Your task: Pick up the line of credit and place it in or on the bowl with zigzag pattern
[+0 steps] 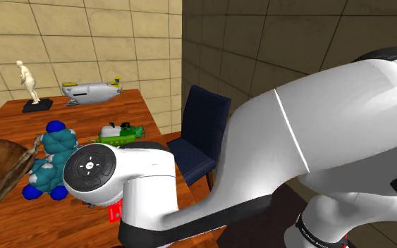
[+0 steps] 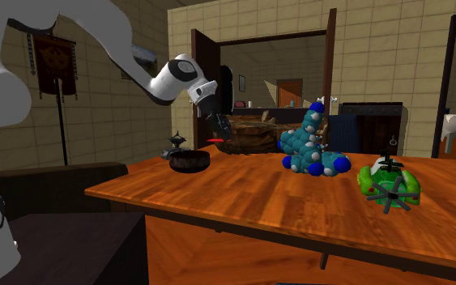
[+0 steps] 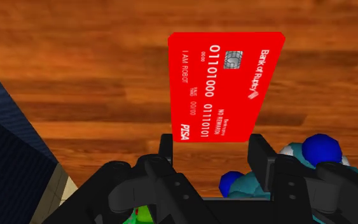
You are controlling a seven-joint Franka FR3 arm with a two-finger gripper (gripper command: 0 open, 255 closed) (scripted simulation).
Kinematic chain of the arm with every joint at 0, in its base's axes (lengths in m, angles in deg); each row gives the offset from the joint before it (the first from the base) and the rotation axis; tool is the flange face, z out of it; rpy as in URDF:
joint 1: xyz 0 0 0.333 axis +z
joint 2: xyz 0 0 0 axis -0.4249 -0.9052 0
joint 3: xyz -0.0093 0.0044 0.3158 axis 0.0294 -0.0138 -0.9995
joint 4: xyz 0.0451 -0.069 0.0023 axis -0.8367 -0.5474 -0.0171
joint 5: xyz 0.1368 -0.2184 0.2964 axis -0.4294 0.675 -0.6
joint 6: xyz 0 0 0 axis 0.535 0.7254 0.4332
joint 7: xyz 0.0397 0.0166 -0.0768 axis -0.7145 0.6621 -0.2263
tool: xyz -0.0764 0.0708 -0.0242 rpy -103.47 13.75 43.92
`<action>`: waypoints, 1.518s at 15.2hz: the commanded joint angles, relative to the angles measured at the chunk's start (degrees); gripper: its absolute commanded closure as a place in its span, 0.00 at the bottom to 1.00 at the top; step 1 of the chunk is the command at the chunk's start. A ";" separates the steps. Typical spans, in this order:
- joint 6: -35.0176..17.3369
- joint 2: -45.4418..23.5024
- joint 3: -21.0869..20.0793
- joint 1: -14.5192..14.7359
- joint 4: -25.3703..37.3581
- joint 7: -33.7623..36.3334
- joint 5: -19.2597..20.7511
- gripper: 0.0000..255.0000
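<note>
Carrying step: holds red card [image 3: 225,86] between jaws, above desk [image 3: 75,76]. Next: centre over dark bowl [image 2: 189,161], lower, release.

Dim, warm, fairly even light

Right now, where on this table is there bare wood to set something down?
The front strip of the table, between the dark bowl and the green toy, is bare in the second exterior view. The back is crowded: the molecule model, a brown basket-like thing, and, above, the fingers clasping the red card.
</note>
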 commanded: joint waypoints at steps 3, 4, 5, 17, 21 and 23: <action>3.61 -0.09 0.59 5.65 0.58 4.55 0.52 1.00; 4.53 -0.11 0.66 6.97 0.79 5.61 0.59 1.00; 5.48 -0.08 0.67 8.22 1.08 6.65 0.62 1.00; 7.87 3.56 -2.63 12.18 2.84 12.62 -1.59 1.00; 5.65 5.48 -4.19 10.88 2.23 13.01 -2.64 1.00; 4.57 6.47 -4.99 10.23 2.01 13.21 -3.17 1.00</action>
